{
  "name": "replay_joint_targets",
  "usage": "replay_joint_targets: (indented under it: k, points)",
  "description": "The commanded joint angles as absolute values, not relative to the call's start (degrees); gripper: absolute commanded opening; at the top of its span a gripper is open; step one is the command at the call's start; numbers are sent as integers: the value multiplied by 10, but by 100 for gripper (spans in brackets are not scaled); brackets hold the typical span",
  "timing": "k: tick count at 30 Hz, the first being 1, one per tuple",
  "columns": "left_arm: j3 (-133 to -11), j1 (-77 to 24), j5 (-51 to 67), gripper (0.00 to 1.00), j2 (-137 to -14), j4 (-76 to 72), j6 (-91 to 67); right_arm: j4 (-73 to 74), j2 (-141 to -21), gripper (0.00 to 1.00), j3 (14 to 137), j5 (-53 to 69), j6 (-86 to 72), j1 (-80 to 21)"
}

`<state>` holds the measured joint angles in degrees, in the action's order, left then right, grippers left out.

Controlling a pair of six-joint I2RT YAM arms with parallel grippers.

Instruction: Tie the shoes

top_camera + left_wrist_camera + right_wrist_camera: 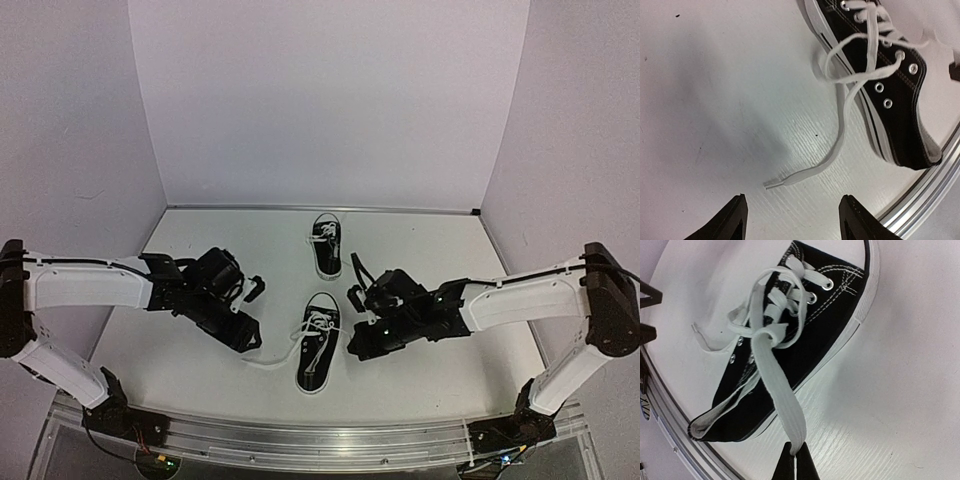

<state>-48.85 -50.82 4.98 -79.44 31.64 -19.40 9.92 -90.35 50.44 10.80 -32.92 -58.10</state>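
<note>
Two black sneakers with white laces lie on the white table. The near shoe lies between my grippers and the far shoe lies behind it. My right gripper is shut on the near shoe's right lace, which runs slack from the eyelets; it sits just right of the shoe. My left gripper is open and empty, left of the shoe. The other lace trails loose across the table, and its tip lies just ahead of the open fingers.
An aluminium rail runs along the table's near edge, close behind the near shoe's heel. White walls enclose the table on the left, back and right.
</note>
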Motion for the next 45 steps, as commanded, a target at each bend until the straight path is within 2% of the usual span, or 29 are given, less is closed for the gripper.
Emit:
replay_joint_targets:
  k: [1, 15, 23, 27, 31, 39, 45]
  points:
    - [-542, -544, 6, 64, -833, 379, -110, 72, -956, 0, 519, 78, -353, -570]
    - [-582, -592, -12, 57, -963, 362, -19, 18, -1051, 0, 593, 120, -325, -541]
    - [-582, -594, -12, 44, -990, 353, -20, 17, -1089, 0, 629, 127, -313, -539]
    - [-579, -594, -25, 27, -996, 342, -28, 17, -1100, 0, 644, 133, -311, -538]
    - [-578, -594, -28, 16, -996, 334, -34, 17, -1097, 0, 647, 134, -310, -537]
    - [-573, -593, -34, 1, -980, 306, -61, 21, -1063, 0, 615, 139, -315, -530]
    - [-576, -594, -25, 0, -977, 286, -74, 40, -1013, 0, 558, 103, -316, -507]
